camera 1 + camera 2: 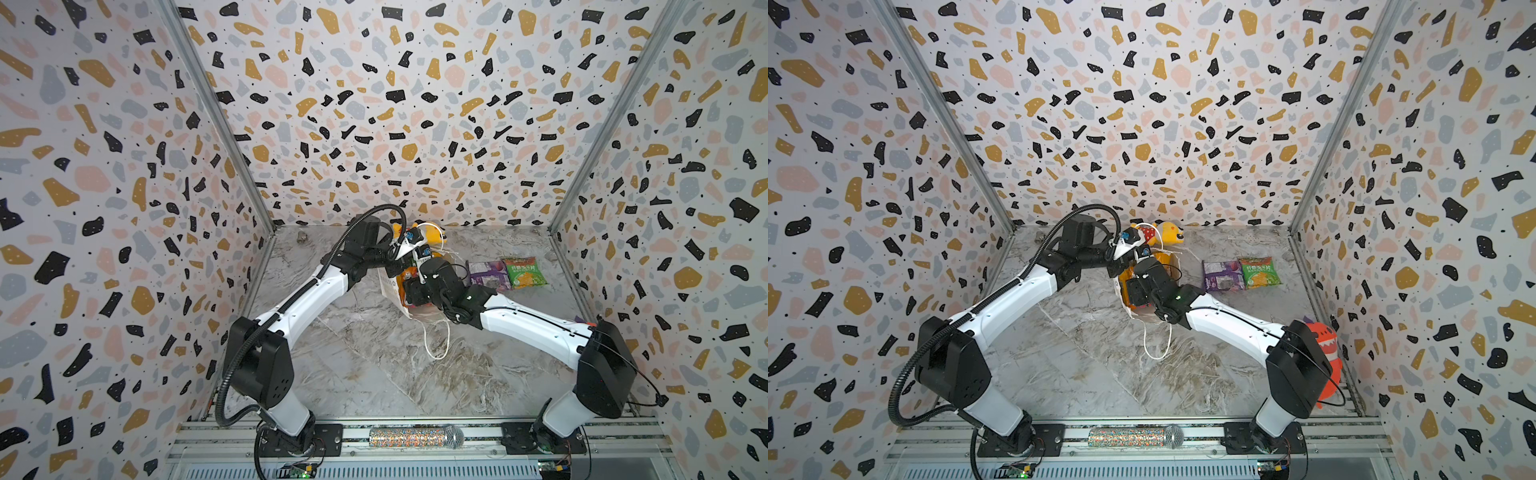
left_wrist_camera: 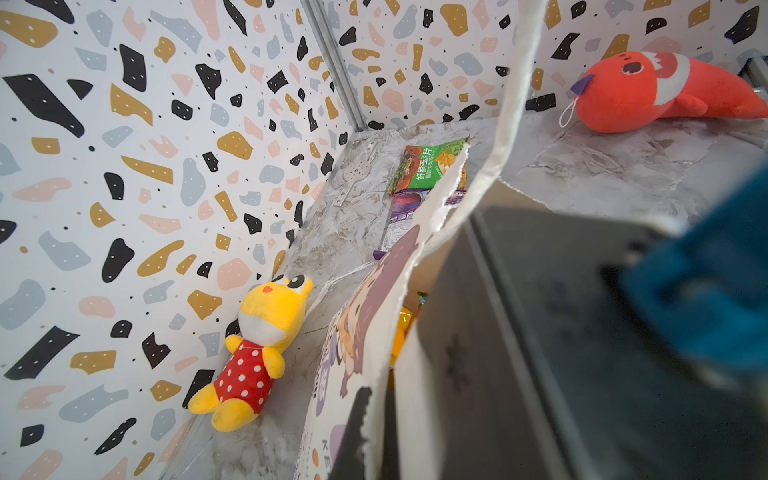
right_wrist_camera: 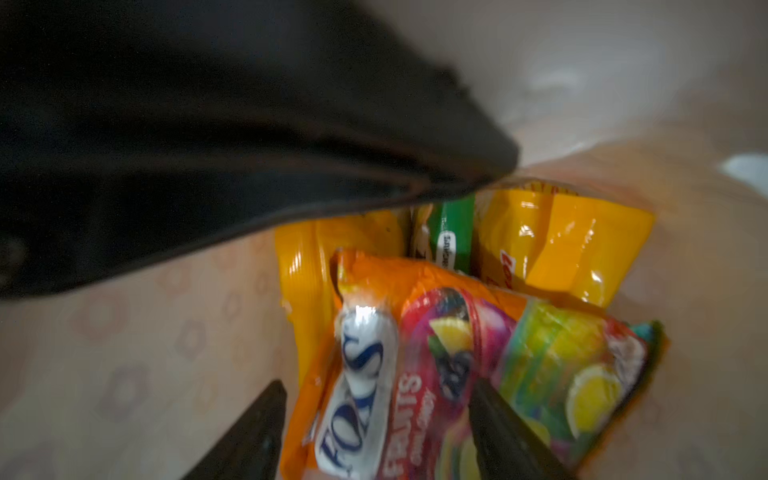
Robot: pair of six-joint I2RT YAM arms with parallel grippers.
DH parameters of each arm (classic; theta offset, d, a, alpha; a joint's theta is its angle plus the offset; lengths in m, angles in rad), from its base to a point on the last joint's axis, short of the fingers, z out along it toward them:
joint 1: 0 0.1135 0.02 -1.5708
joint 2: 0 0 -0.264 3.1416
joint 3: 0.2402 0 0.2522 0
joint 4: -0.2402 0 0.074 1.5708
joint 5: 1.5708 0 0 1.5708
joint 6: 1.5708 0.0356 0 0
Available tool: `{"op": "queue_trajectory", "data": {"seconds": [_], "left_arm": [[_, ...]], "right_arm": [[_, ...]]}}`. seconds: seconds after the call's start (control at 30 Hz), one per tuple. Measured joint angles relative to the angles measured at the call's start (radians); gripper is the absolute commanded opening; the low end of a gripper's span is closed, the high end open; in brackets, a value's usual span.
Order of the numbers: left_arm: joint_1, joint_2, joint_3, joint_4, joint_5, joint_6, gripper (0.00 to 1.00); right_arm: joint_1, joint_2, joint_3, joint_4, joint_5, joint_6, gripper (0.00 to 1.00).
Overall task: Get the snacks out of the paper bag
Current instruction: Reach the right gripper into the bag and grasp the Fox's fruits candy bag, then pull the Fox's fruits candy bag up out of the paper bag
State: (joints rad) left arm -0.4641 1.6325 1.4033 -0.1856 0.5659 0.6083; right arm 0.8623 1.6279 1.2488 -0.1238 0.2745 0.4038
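Both arms meet at the paper bag (image 1: 390,286), mid-frame in both top views. Reaching in from the left, the left end effector (image 1: 417,246) is closed at the bag's upper rim, seemingly pinching thin paper that could tear. Inside the bag, the right end effector (image 3: 376,386) stands apart astride a FOX'S packet (image 3: 419,332). The packet looks light, glossy and probably slippery, so pinch its crimped edge. Further right, the purple packet (image 1: 488,274) and green packet (image 1: 523,272) lie on the bench (image 1: 374,374).

- Terrazzo-patterned walls (image 1: 374,83) in black, ochre, pink and grey enclose three sides.
- Silver metal corner posts (image 1: 216,124).
- Grey marble-look counter (image 1: 365,374), evenly lit.
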Motion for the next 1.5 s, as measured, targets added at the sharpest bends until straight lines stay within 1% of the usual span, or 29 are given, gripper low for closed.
{"op": "queue_trajectory", "data": {"seconds": [0.07, 0.13, 0.17, 0.23, 0.3, 0.37, 0.43, 0.53, 0.7, 0.9, 1.07, 1.23, 1.5], "left_arm": [[0.003, 0.000, 0.000, 0.000, -0.005, 0.000, 0.00], [0.006, 0.000, 0.000, 0.001, -0.011, 0.000, 0.00], [0.008, 0.000, 0.000, 0.003, -0.015, 0.000, 0.00], [0.011, 0.000, 0.000, 0.003, -0.024, 0.000, 0.00], [0.013, 0.000, 0.000, 0.005, -0.029, 0.000, 0.00], [0.013, 0.000, 0.000, 0.005, -0.032, 0.000, 0.00], [0.014, 0.000, 0.000, 0.005, -0.032, 0.000, 0.00], [0.014, 0.000, 0.000, 0.006, -0.034, 0.000, 0.00], [0.014, 0.000, 0.000, 0.006, -0.034, 0.000, 0.00], [0.010, 0.000, 0.000, 0.004, -0.026, 0.000, 0.00], [0.005, 0.000, 0.000, 0.007, -0.024, -0.003, 0.00], [0.002, 0.000, -0.002, 0.009, -0.025, -0.006, 0.00], [0.001, 0.000, -0.010, 0.024, -0.025, -0.019, 0.00]], "right_arm": [[-0.002, 0.023, 0.004, 0.011, 0.023, 0.002, 0.73], [-0.005, 0.044, 0.017, 0.017, 0.048, 0.004, 0.68], [-0.005, 0.053, 0.022, 0.023, 0.057, 0.004, 0.64], [-0.004, 0.068, 0.034, 0.025, 0.075, 0.004, 0.54], [-0.003, 0.077, 0.043, 0.027, 0.087, 0.006, 0.39], [-0.003, 0.080, 0.045, 0.031, 0.091, 0.005, 0.28], [-0.002, 0.080, 0.045, 0.035, 0.093, 0.002, 0.22], [-0.002, 0.080, 0.044, 0.045, 0.093, -0.006, 0.17], [-0.002, 0.072, 0.026, 0.065, 0.089, -0.026, 0.00], [-0.003, 0.034, -0.005, 0.072, 0.064, -0.066, 0.00], [-0.013, -0.021, -0.042, 0.072, -0.003, -0.108, 0.00], [-0.034, -0.085, -0.083, 0.079, -0.079, -0.123, 0.00], [-0.066, -0.168, -0.141, 0.103, -0.151, -0.140, 0.00]]}}
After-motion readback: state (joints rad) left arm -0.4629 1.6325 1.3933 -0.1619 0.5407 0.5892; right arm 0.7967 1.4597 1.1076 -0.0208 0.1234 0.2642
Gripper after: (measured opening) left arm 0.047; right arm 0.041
